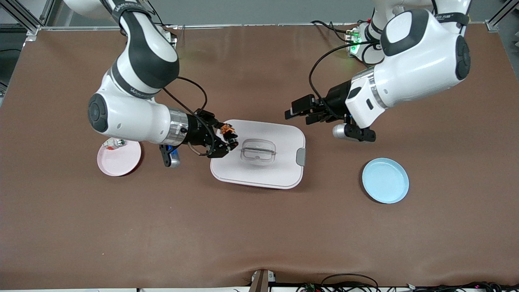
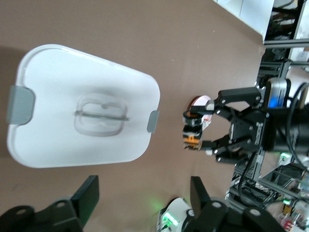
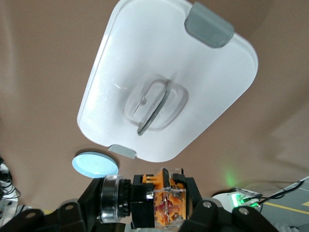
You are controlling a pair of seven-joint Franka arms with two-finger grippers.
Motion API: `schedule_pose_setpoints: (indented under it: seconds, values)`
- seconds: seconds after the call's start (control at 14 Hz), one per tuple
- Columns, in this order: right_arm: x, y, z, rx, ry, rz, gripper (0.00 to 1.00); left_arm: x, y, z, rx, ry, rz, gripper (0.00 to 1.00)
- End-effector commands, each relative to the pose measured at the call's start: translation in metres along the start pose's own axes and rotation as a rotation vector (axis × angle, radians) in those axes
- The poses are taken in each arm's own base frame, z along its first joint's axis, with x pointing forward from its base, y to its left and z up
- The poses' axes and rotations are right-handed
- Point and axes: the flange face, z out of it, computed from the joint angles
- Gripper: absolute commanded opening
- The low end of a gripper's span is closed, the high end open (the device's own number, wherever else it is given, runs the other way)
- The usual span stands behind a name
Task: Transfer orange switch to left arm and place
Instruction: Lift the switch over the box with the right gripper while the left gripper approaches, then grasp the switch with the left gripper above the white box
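Nearest the front camera, the blue plate [image 1: 385, 180] lies bare on the counter [image 1: 259, 235] toward the left arm's end. Farther from the camera sits the box [image 1: 259, 170] in the middle, lid on, with the pink plate [image 1: 119, 160] toward the right arm's end; a small silver-white part [image 1: 113, 143] rests on that plate's rim. The right gripper [image 1: 228, 140] hangs over the box's end nearest the right arm and is clenched on the orange switch [image 1: 227, 130], which is therefore up in the air above the lid, not on any plate. In the right wrist view the switch [image 3: 164, 198] lies crosswise between the gripper's fingers, its round silver-and-black button end sticking out to one side. The left gripper [image 1: 302, 111] hovers over the bare counter just off the box's other end and on the side toward the robots' bases; its fingers [image 2: 89, 195] stand apart and grasp nothing. The relation that matters is this: the switch [image 2: 193, 130] lies across the box from the left gripper, toward the right arm's end, so the box's lid is directly beneath the line between them. My judgement is that the handover needs both grippers to meet above the lid, high enough to miss the handle [image 1: 258, 151], with the left fingers closing on the switch's free end.
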Motion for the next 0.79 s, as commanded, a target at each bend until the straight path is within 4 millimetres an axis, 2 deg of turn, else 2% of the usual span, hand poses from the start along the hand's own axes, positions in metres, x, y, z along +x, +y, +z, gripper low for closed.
schedule_pose_setpoints:
  seconds: [0.0,0.36,0.57,0.72]
  values:
    - [-0.026,-0.007,-0.008,0.052,-0.026,0.059,0.00,0.009,-0.001,0.020,-0.065,-0.003,-0.041,0.75]
    - [-0.057,-0.017,-0.011,0.126,-0.052,0.127,0.00,0.010,0.008,0.052,-0.152,0.015,-0.080,0.75]
    - [-0.073,-0.020,-0.005,0.129,-0.060,0.139,0.00,0.004,0.017,0.068,-0.170,0.028,-0.077,0.75]
    - [-0.076,-0.024,-0.005,0.134,-0.065,0.152,0.00,0.001,0.018,0.074,-0.165,0.030,-0.072,0.75]
